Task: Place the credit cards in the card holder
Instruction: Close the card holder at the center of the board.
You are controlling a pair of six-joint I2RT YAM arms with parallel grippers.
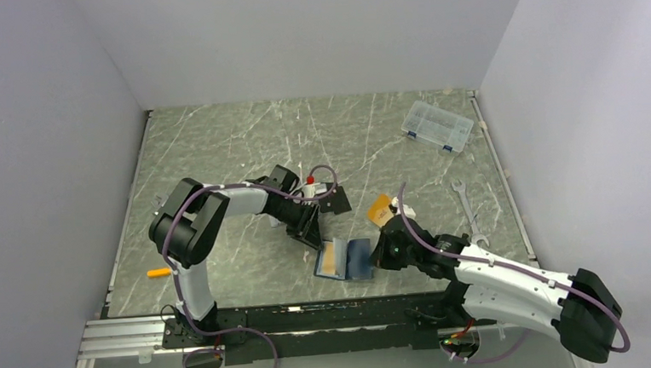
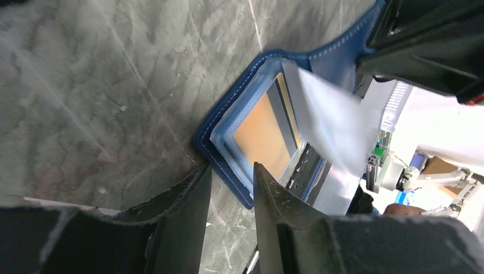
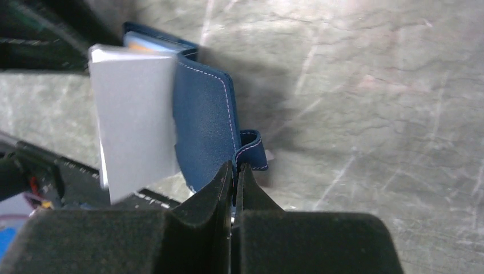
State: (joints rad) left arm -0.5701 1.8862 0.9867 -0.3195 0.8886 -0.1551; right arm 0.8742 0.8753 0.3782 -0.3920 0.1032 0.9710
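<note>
One card seen: an orange-gold card (image 1: 335, 258) (image 2: 262, 137), at the card holder (image 1: 361, 259) (image 2: 228, 114) (image 3: 205, 120).
card holder, place: near middle of the counter (image 1: 217, 148), between the two tools, lying open with its inside up.
card holder, axis: the spread halves run left to right, slightly skewed. The fold runs near to far.
orange-gold card: seated flat in the clear pocket of the left half, long axis near to far, parallel to the fold.
card holder's sleeve pages: blurred and tilted, one end near the fold and the rest slanting up over the pocket side.
snap tab (image 3: 254, 151): on the outer edge of the right half, pointing away from the fold.
left tool (image 1: 310, 234) (image 2: 231, 182): released, fingers slightly apart with nothing between them, tips just beside the holder's left corner.
right tool (image 1: 384, 247) (image 3: 234, 171): clenched on the right half's outer edge, just beside the snap tab.
black flat rectangle (image 1: 337, 203): on the counter, just far of the left tool.
</note>
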